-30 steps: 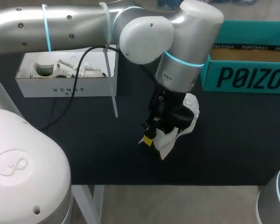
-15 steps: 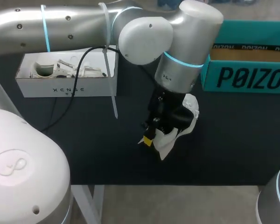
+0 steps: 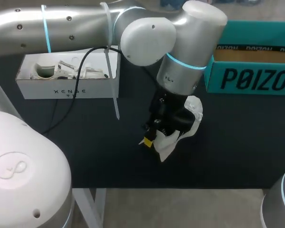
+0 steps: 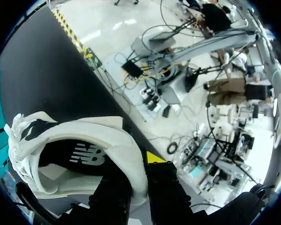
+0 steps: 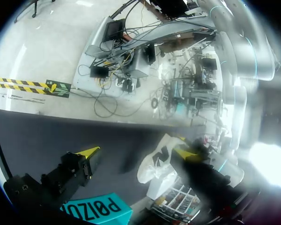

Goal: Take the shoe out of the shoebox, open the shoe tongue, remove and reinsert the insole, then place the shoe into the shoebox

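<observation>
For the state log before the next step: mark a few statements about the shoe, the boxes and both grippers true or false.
1. The left gripper is shut on the shoe, at its side wall. True.
2. The shoe lies inside the teal shoebox. False: it is outside, in the left gripper.
3. The right gripper is open and empty. True.
4. The white box stands against the shoebox. False: they are apart, at opposite sides of the table.
</observation>
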Robot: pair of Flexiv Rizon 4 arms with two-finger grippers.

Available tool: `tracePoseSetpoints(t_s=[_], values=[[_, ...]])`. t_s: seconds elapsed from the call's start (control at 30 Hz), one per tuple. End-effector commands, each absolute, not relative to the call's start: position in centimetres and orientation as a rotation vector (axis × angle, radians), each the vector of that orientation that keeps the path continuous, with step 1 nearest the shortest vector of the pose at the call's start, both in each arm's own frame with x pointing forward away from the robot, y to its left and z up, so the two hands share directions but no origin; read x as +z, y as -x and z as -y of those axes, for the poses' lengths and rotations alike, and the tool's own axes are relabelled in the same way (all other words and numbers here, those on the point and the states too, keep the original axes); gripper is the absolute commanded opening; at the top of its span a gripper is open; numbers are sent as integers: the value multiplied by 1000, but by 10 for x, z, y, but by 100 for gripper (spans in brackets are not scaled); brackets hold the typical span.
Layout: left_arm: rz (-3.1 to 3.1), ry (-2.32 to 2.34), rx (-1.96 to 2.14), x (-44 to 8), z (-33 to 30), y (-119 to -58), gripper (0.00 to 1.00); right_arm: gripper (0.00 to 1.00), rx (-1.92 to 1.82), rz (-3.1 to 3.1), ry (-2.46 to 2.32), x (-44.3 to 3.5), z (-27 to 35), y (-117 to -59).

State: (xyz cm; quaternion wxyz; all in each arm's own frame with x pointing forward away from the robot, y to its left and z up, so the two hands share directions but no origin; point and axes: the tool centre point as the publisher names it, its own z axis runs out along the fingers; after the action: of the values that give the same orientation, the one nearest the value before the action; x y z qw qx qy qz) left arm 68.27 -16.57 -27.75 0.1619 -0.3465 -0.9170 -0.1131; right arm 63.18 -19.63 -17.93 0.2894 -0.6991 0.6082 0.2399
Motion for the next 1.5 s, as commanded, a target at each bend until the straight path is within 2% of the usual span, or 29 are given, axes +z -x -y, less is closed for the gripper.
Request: tracePoseSetpoints(t_s=[0.03,0.33,0.83,1.1,1.5], values=[[2635,1059,-341,-259,132,-704,0,100,312,-1617,1602,-180,195,-624],[2598,1381,-359,-234,42,-757,0,100,312,-1617,1602,-180,195,-624],[2728,1508,-434,-234,-118,-873,0,100,312,-1617,1602,-180,195,-624],[2772,1594,-386,-210,-132,-903,0,100,312,-1617,1602,-180,195,-624],[2663,1710,-466,-205,-151,-942,0,100,312,-1617,1602,-180,195,-624]])
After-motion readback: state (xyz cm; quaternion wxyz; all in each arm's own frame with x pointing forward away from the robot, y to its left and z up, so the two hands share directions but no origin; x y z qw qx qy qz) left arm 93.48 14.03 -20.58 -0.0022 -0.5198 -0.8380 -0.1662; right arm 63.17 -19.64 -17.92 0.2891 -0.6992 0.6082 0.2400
